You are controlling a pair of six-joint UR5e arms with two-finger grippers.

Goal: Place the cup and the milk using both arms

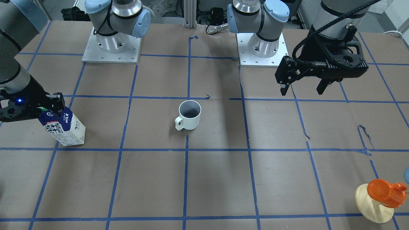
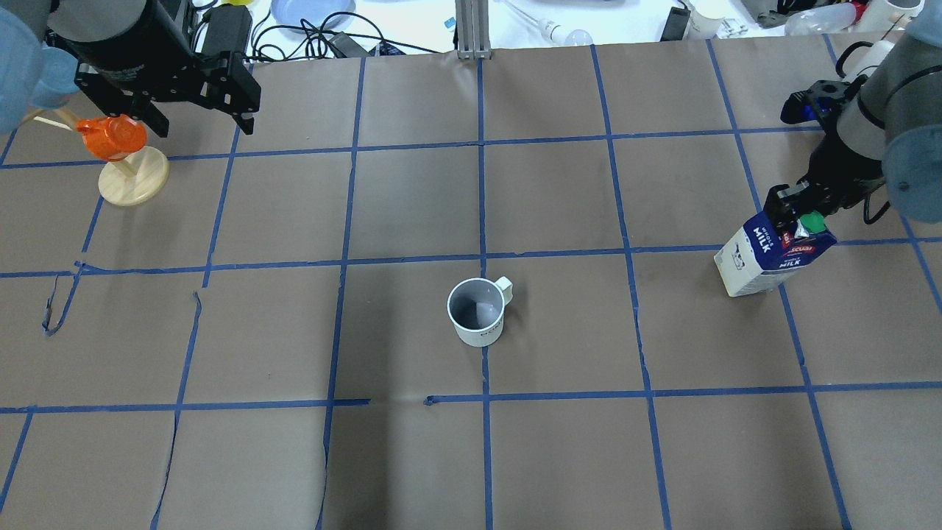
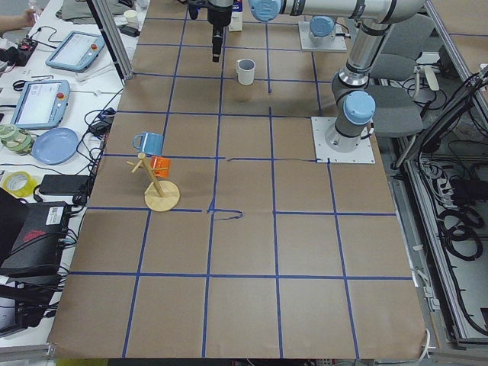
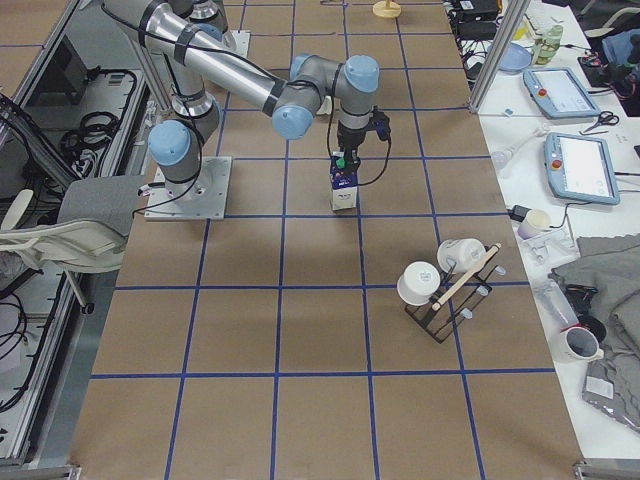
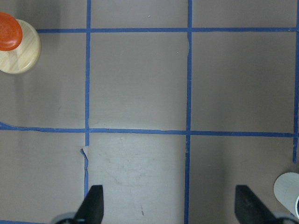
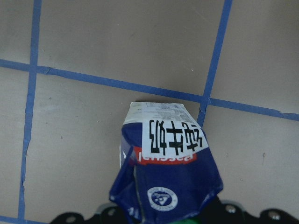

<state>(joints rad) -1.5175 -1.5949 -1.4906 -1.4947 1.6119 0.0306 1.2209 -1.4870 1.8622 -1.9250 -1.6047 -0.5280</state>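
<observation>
Overhead exterior: milk (image 2: pixel 769 259), on the robot's right of the worktop (image 2: pixel 589 442), is clamped at its gable top by the right gripper (image 2: pixel 798 215), probably to keep it upright for carrying. Cup (image 2: pixel 477 311): centre, upright, untouched. Left gripper (image 2: pixel 202 121): spread wide, empty, well apart from the cup.

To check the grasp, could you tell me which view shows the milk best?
Overhead: the milk shows whole, cap and right gripper on its top. Front partly hides the top behind the gripper; the right wrist view crops it; exterior right shows it small; the rest miss it.
</observation>
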